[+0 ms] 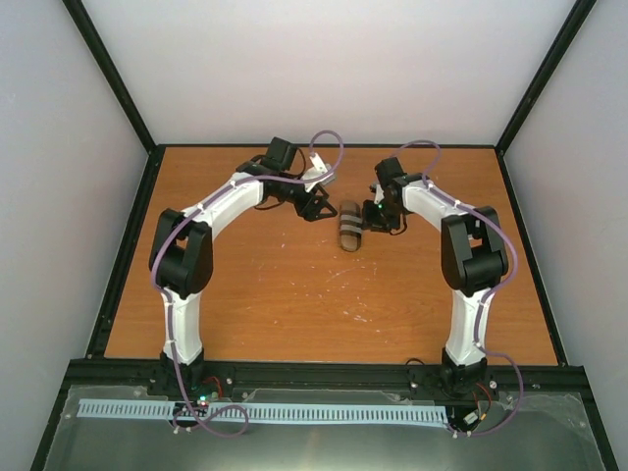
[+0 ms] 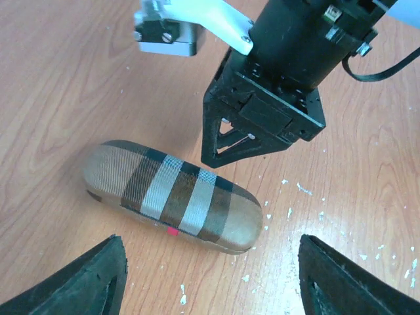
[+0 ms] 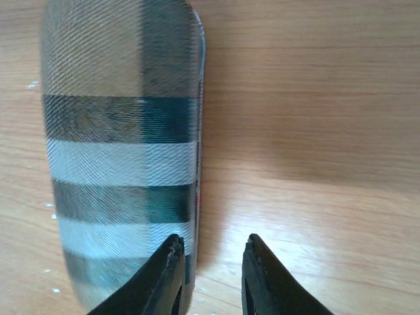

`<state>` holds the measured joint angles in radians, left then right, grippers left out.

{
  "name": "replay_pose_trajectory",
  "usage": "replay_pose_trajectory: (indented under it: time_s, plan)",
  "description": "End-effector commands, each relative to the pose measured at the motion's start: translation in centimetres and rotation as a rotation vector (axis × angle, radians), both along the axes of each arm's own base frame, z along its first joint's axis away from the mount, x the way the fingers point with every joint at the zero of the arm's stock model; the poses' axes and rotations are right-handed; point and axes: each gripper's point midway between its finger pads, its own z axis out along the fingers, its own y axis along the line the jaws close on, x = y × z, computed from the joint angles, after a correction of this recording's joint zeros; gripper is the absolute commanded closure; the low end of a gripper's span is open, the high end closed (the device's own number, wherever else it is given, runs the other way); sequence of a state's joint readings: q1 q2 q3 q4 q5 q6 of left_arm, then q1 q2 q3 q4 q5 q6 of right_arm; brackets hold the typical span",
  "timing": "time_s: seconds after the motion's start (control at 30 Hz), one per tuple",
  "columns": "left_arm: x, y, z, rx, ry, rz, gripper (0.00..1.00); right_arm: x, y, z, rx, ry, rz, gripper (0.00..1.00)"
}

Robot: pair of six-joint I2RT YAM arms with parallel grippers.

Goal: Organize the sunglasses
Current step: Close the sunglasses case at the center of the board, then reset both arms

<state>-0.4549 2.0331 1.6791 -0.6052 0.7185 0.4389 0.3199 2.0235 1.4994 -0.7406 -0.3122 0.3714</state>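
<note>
A shut oval case (image 1: 350, 227) with tan, grey and dark plaid stripes lies on the wooden table between both arms. The sunglasses are out of view. In the left wrist view the case (image 2: 172, 195) lies just beyond my left gripper (image 2: 210, 282), whose fingers stand wide apart and hold nothing. My right gripper (image 3: 213, 252) hangs at the case's (image 3: 121, 151) long edge. Its fingers are a little apart with only bare wood between them, and the left finger (image 3: 167, 275) overlaps the case's rim. From above, the left gripper (image 1: 319, 208) and right gripper (image 1: 378, 218) flank the case.
The right arm's black wrist and fingers (image 2: 226, 141) stand just behind the case in the left wrist view. White flecks (image 2: 289, 213) dot the wooden table (image 1: 294, 294). Black frame rails (image 1: 128, 245) and pale walls close in the table on three sides.
</note>
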Motion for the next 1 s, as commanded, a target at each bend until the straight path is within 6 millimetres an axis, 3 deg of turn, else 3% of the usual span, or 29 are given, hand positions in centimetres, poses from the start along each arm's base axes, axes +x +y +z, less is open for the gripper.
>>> replay_pose_trajectory:
  time_s: [0.0, 0.07, 0.1, 0.13, 0.27, 0.33, 0.57, 0.8, 0.97]
  plan:
    - [0.9, 0.7, 2.5, -0.025, -0.049, 0.024, 0.28, -0.4, -3.1, 0.9, -0.133, -0.024, -0.046, 0.74]
    - [1.2, 1.3, 2.7, -0.024, -0.035, 0.047, 0.25, -0.3, -4.0, 1.5, -0.161, -0.037, -0.070, 0.72]
    - [1.5, 1.8, 2.7, -0.025, -0.020, 0.067, 0.10, -0.3, -4.5, 1.9, -0.174, -0.046, -0.085, 0.71]
    - [1.8, 2.4, 2.7, -0.028, -0.008, 0.088, 0.02, -0.2, -5.1, 2.2, -0.189, -0.054, -0.109, 0.71]
    - [3.5, 6.2, 2.6, -0.014, 0.020, 0.246, 0.01, -0.7, -7.9, 3.1, -0.195, -0.089, -0.219, 0.66]
    - [3.6, 7.9, 2.2, 0.018, 0.026, 0.305, 0.00, -0.9, -10.3, 3.6, -0.183, -0.101, -0.294, 0.63]
    - [1.7, 13.5, 0.8, 0.138, 0.007, 0.353, 0.00, -2.8, -15.8, 4.4, -0.213, -0.093, -0.402, 0.58]
    - [-0.9, 15.6, -2.1, 0.272, 0.057, 0.241, 0.00, -3.9, -16.9, 5.1, -0.182, -0.123, -0.463, 0.58]
    - [-0.1, 16.6, -2.2, 0.341, 0.070, 0.264, 0.00, -4.2, -15.9, 5.5, -0.089, -0.140, -0.460, 0.57]
